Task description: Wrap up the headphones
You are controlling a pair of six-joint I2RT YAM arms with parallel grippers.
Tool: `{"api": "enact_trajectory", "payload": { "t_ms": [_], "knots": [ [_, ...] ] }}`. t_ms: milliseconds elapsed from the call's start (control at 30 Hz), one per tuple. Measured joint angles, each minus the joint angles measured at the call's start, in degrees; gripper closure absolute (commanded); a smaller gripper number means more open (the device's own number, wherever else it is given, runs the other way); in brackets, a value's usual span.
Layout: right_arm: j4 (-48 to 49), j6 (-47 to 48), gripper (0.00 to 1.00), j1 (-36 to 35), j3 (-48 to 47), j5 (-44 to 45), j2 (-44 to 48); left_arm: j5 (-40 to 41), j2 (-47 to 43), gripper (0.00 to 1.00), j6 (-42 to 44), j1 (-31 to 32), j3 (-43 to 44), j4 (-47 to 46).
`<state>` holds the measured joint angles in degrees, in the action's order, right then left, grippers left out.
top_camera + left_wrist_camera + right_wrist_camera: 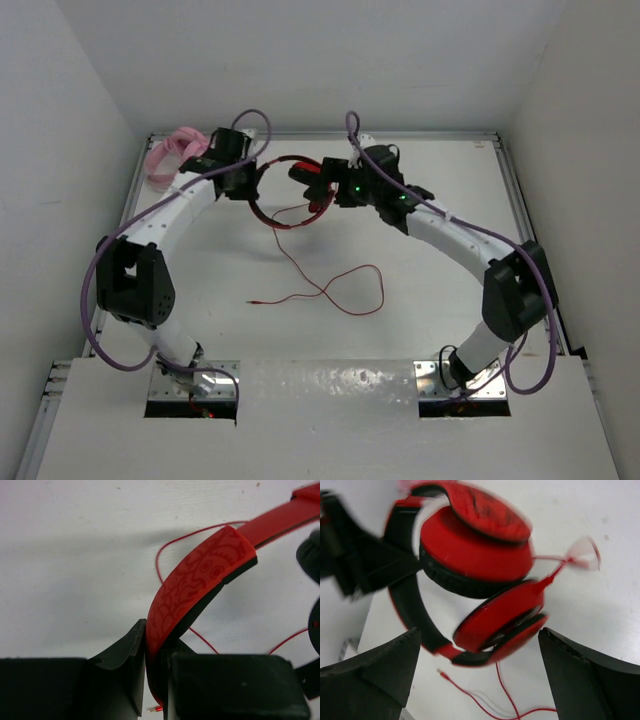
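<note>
While the left gripper (238, 176) is clamped tight on the patterned red-and-black headband (200, 580) of the red over-ear headphones (310, 185), the right gripper (338, 190) has its jaws spread wide and holds nothing. In the right wrist view the two round red ear cups (475, 560) sit between and beyond its black fingers (375, 675), touching neither. The headphones hang between the two grippers over the far middle of the white table (420, 320). The cups are held clear of the surface.

The long thin red cord (345, 290) runs from the cups toward the near side in loose curves, and its plug end (252, 299) lies free on the table. Judging from that, no turn of the winding has been made yet.

To do the step well, the left grip should hold the band steady as an anchor. The right gripper should take the cord close to where it leaves the cup, not far down its length. The turns should be even and lightly tensioned around the folded cups, kept clear of both sets of fingers, with the plug left for the last tuck.

No box, tray or bin shows in any view. A loosely coiled pale pink strap (172, 155) lies at the far left corner beside the left arm, apart from the red pair.
</note>
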<state>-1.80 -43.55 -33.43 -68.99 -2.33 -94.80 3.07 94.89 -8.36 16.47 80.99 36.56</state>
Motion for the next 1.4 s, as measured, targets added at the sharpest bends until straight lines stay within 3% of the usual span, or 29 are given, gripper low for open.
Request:
{"api": "enact_trajectory", "payload": {
  "t_ms": [133, 167, 200, 233, 267, 300, 400, 500, 633, 833, 1033, 1167, 1300, 1400],
  "knots": [
    [-0.24, 11.13, 0.02, 5.46, -1.11, -12.35, 5.77, -7.67, 0.04, 1.0, 1.36, -8.02, 3.82, 5.29],
    [-0.37, 13.6, 0.09, 7.06, -1.11, -13.79, 7.91, -8.83, 0.07, 1.0, 1.53, -9.6, 5.2, 6.47],
    [-0.52, 16.37, 0.36, 8.79, -1.09, -15.17, 10.56, -9.53, 0.11, 1.0, 1.64, -11.17, 6.75, 7.37],
    [-0.44, 19.17, 0.55, 10.43, -1.09, -16.09, 13.18, -10.1, 0.11, 1.0, 1.64, -12.33, 8.46, 7.85],
    [-0.35, 21.64, 0.7, 11.76, -1.09, -16.55, 15.26, -11.02, 0.11, 1.0, 1.57, -12.96, 10.29, 8.04],
    [-0.24, 23.8, 0.78, 12.79, -1.11, -17.31, 17.22, -11.93, 0.11, 1.0, 1.53, -13.09, 11.87, 8.15],
    [0.87, 28.28, 0.3, 13.88, -1.14, -19.65, 17.94, -17.07, 0.09, 1.0, 1.4, -12.39, 17.73, 8.5],
    [4.33, 30.86, 0.19, 14.1, -1.09, -23.02, 12.22, -20.83, 0.07, 1.0, 0.79, -11.87, 21.42, 8.74],
    [9.62, 27.76, 0.18, 14.23, 0.04, -25.27, 2.1, -22.64, 0.07, 1.0, -0.22, -11.65, 24.94, 9.25],
    [26.29, 14.45, 0.15, 13.86, 4.5, -29.44, -7.5, -21.9, 0.07, 1.0, -4.22, -11.67, 30.16, 8.76],
    [32.72, 12.35, 0.18, 10.03, 6.47, -22.49, -10.36, -22.27, 0.28, 1.0, -7.23, -11.67, 30.91, 8.35],
    [33.66, 11.37, 0.19, 8.02, 3.32, -18.45, -17.38, -22.45, 1.22, 1.0, -8.92, -11.69, 30.91, 8.13],
    [32.87, 9.09, 0.25, 7.23, -4.37, -16.17, -28.0, -22.95, 2.73, 1.0, -10.99, -11.69, 30.99, 6.86],
    [32.5, 6.58, 0.38, 6.67, -6.75, -14.8, -31.78, -23.02, 4.5, 1.0, -12.35, -11.72, 32.0, 6.36]
  ]
}}
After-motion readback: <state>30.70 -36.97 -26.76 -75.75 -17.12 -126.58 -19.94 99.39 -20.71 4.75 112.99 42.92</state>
